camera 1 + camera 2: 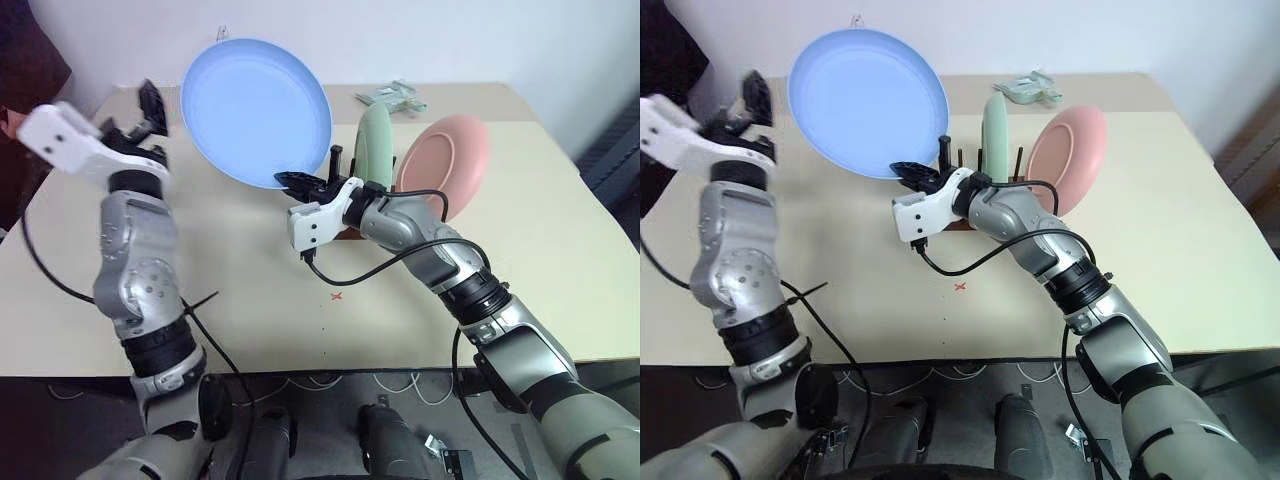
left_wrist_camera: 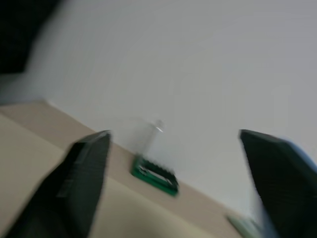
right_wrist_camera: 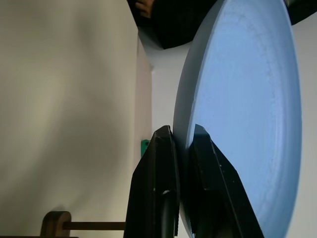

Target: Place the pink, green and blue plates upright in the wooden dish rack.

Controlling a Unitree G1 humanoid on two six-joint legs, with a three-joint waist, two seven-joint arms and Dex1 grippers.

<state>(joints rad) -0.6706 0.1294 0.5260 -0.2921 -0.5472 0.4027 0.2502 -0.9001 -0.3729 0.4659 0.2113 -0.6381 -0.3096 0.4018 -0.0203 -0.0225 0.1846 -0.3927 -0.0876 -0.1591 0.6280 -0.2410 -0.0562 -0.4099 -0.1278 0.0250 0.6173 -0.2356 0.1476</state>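
Blue plate [image 1: 255, 110], pinched only at its lower rim by the right claw [image 1: 297, 182] while the left claw [image 1: 150, 108] stands spread beside it, may tip sideways and miss the wooden dish rack [image 1: 970, 190].

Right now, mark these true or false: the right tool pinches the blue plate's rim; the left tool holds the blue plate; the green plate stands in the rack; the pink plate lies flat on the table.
1. The right tool pinches the blue plate at its rim: true.
2. The left tool holds the blue plate: false; it is open and apart from it.
3. The green plate stands in the wooden dish rack: true.
4. The pink plate lies flat: false; it stands upright.
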